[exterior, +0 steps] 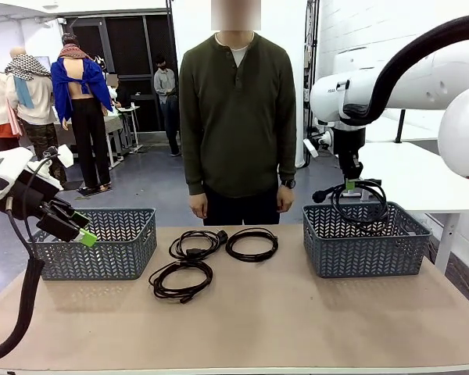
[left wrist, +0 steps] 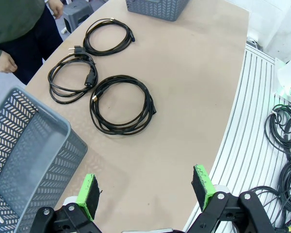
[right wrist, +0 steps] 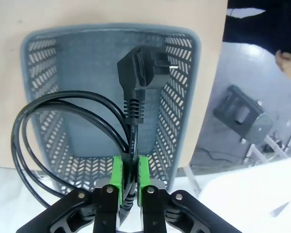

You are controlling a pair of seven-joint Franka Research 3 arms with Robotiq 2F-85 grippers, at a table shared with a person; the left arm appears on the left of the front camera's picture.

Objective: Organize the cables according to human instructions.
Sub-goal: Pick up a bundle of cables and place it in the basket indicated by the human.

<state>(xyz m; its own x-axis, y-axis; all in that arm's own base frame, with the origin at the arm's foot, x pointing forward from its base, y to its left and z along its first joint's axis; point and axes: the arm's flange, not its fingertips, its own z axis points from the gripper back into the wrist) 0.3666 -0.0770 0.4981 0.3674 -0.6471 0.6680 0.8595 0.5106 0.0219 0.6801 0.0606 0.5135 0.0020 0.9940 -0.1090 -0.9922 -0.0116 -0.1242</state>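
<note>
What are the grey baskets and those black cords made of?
The baskets look like stiff grey plastic, matte, with moulded herringbone holes. The cables seem to have a rubbery black coating, slightly glossy; they curl in soft loops.

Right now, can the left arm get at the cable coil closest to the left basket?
Probably yes. The left gripper hangs open, and that coil lies flat on the bare table ahead of it, with nothing between and the basket off to one side.
</note>
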